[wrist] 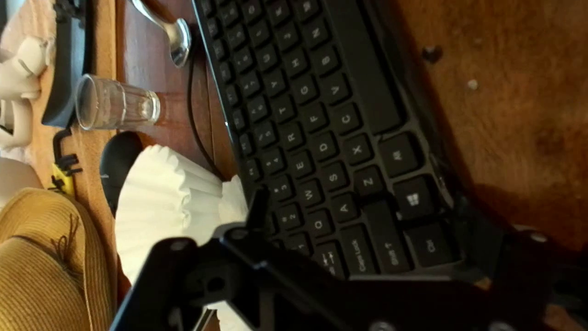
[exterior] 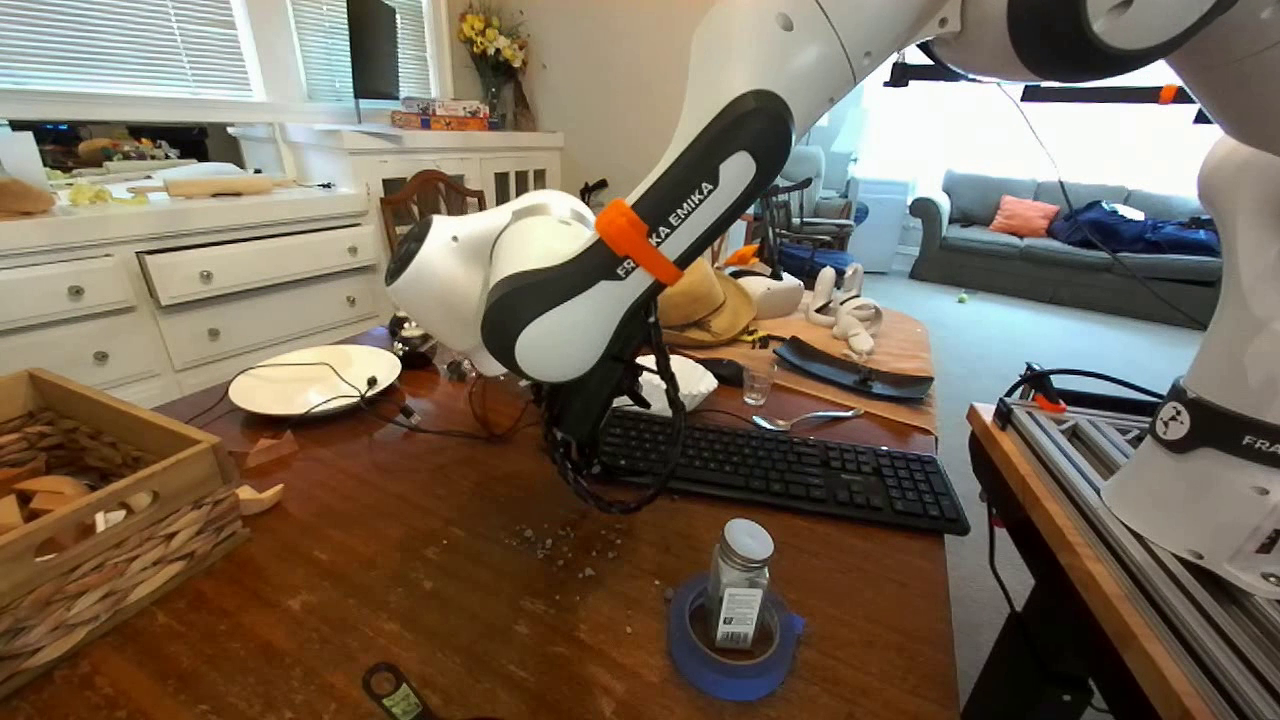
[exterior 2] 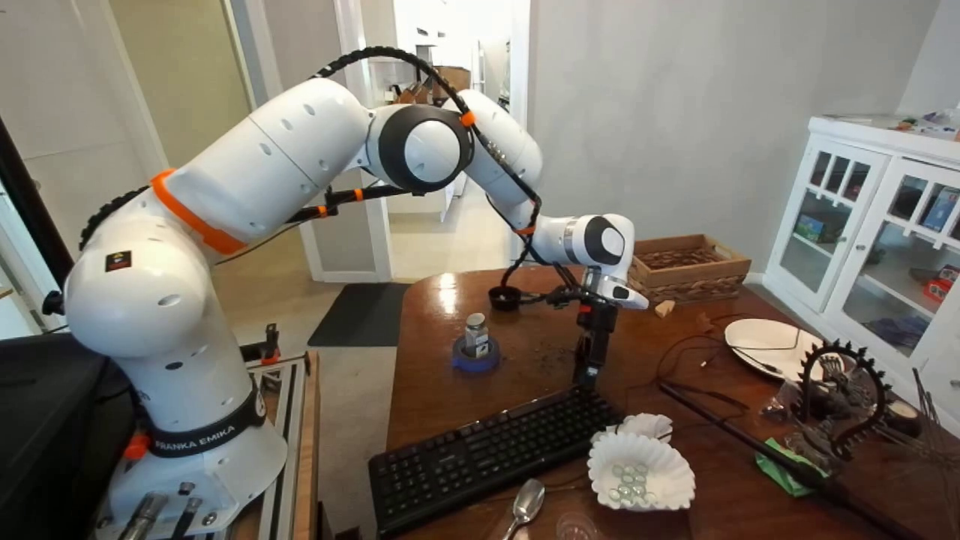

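- Spread wide at the gripper [wrist: 360, 202], with nothing clasped between the fingers [wrist: 257, 209] (hard to judge whether touching the keyboard [wrist: 303, 110] or just above it).
- Lies flat on the table [exterior: 430, 560], with the Ctrl end [wrist: 431, 247] right beneath the fingers.
- Points, along the long axis, away from the gripper toward the table edge nearest the robot base [exterior 2: 202, 465], with the number pad [exterior: 905, 490] outermost.
- Has nearby, on the number-row side, a white fluted bowl [exterior 2: 664, 465], a spoon [exterior 2: 529, 501] and a glass [wrist: 117, 103].
- Faces, on the space-bar side, scattered grit [exterior: 546, 546] and, farther off, a jar [exterior: 740, 585] standing inside a ring of blue tape [exterior: 735, 682].
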`<state>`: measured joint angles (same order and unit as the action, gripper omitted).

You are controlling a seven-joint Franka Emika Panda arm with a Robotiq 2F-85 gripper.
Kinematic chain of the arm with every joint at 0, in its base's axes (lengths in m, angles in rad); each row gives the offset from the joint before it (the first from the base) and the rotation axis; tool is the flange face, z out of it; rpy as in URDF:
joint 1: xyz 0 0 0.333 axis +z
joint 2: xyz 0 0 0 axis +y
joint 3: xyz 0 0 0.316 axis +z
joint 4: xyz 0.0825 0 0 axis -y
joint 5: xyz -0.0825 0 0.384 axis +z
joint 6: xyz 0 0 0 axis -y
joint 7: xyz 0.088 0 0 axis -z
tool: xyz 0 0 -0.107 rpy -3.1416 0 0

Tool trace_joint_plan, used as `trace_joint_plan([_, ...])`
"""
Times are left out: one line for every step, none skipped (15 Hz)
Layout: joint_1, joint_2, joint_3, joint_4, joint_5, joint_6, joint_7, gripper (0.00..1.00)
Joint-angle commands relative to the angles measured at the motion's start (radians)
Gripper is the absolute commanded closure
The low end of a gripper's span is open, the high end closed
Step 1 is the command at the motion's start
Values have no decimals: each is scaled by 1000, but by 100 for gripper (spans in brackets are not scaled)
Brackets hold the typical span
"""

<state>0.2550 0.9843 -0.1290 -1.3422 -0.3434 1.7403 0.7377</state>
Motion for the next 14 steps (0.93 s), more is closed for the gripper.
trace_joint_plan([-21,-106,1,-169,-16,210,-23,0])
trace_joint_plan([-23,-117,-1,-184,-10,239,-26,0])
trace_joint_plan([-28,-136,1,-207,-6,275,-41,0])
trace_joint_plan([-31,-154,6,-229,0,292,-58,0])
trace_joint_plan([-27,-158,2,-235,-4,290,-72,0])
trace_joint_plan([-21,-167,-5,-253,-14,301,-76,0])
trace_joint_plan([-22,-174,-5,-263,-10,303,-84,0])
trace_joint_plan([-22,-180,-6,-267,-5,298,-83,0])
trace_joint_plan([-23,-187,-3,-276,-1,298,-87,0])
trace_joint_plan([-27,-196,2,-288,1,303,-100,0])
trace_joint_plan([-27,-202,3,-296,4,297,-104,0])
trace_joint_plan([-32,-208,6,-302,10,283,-120,0])
trace_joint_plan([-42,-221,15,-320,17,293,-151,0])
trace_joint_plan([-46,-238,16,-349,7,326,-176,0])
